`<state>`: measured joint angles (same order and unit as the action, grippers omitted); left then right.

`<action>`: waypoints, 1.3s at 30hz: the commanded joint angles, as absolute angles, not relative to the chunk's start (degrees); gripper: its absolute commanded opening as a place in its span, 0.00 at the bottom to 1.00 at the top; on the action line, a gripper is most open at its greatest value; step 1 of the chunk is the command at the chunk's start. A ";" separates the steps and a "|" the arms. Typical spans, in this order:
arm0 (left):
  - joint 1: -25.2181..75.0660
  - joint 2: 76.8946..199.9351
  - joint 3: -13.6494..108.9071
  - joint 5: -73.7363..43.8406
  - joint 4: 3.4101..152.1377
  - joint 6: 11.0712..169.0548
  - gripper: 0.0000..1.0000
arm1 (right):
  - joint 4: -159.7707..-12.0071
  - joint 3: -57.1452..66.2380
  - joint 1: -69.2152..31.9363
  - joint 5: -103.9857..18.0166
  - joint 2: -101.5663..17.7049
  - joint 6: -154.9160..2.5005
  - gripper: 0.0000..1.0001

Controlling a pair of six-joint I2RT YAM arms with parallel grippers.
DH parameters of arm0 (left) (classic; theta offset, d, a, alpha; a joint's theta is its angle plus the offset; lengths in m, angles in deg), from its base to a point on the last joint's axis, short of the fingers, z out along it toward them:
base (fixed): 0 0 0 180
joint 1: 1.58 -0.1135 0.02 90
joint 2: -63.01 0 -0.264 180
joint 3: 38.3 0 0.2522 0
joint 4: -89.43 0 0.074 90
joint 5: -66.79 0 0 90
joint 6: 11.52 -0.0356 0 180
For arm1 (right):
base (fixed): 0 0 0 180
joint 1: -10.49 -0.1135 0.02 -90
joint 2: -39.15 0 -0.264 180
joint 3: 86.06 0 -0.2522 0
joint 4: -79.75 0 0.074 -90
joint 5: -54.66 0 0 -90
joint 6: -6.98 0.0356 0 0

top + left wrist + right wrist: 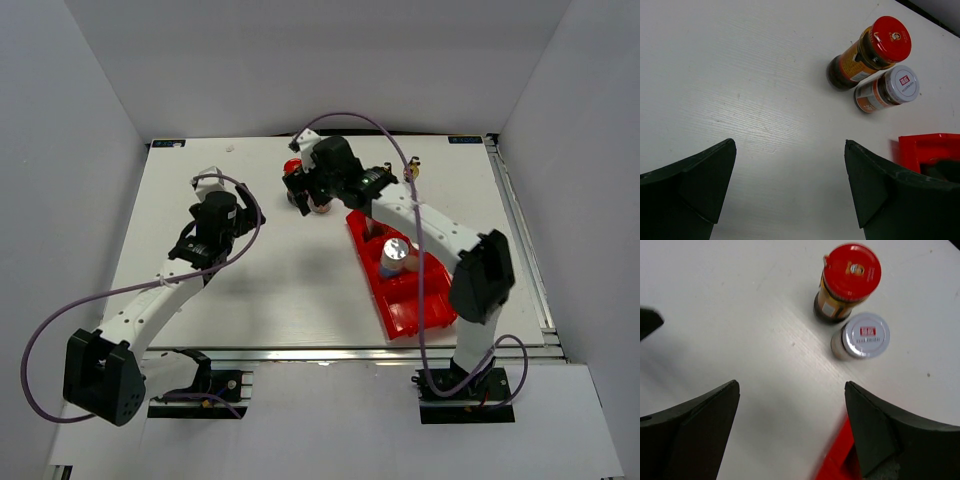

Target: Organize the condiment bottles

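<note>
Right gripper (790, 385) wide open and empty; red jar (850, 274) and grey jar (866, 336) stand side by side just ahead, off-centre toward one finger. Risk: with so little gap between them, a finger descending on one could topple the other.

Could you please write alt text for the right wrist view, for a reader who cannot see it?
Seen from above, a red-lidded jar and a smaller grey-lidded jar stand close together on a white table, ahead of the right gripper, which is open and empty. A blurred red bin edge shows at the bottom.
</note>
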<state>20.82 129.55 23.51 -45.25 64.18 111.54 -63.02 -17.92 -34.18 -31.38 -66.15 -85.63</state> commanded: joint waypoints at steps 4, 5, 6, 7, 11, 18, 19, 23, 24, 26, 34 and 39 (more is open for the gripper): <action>19.43 129.28 25.65 -47.12 65.21 109.25 0.98 | -65.47 -34.57 -31.44 -31.74 -79.84 -87.68 0.89; 19.00 129.28 25.73 -47.03 65.39 109.16 0.98 | -65.65 -36.26 -31.35 -31.48 -82.90 -88.12 0.89; 18.73 129.19 25.73 -47.03 65.56 109.16 0.98 | -65.92 -37.93 -31.17 -30.08 -84.41 -88.38 0.89; 18.55 129.36 25.73 -46.94 65.65 109.07 0.98 | -66.27 -40.99 -31.00 -29.81 -85.90 -88.82 0.90; 18.29 130.33 26.17 -47.91 65.47 109.42 0.98 | -69.23 -44.18 -29.51 -29.72 -90.48 -88.82 0.89; 18.20 131.83 26.52 -48.78 65.48 109.42 0.98 | -74.52 -46.99 -28.36 -34.55 -96.54 -91.45 0.89; 18.20 132.00 26.70 -48.87 65.30 109.33 0.98 | -75.66 -46.74 -28.27 -34.73 -97.08 -91.55 0.89; 18.11 132.35 26.87 -49.05 65.56 109.16 0.98 | -79.10 -48.83 -28.10 -34.82 -100.15 -91.55 0.83; 18.02 132.44 26.88 -49.14 65.56 109.16 0.98 | -79.36 -50.06 -28.01 -34.82 -101.37 -91.46 0.81; 18.02 132.71 27.05 -49.22 65.30 109.07 0.98 | -81.29 -50.16 -28.01 -36.56 -102.26 -91.55 0.77; 17.94 132.79 27.05 -49.67 65.04 108.89 0.98 | -85.34 -47.70 -28.10 -40.17 -100.95 -90.49 0.41; 17.94 132.27 27.14 -50.01 64.07 109.16 0.98 | -83.32 -44.02 -28.54 -45.09 -94.20 -92.78 0.22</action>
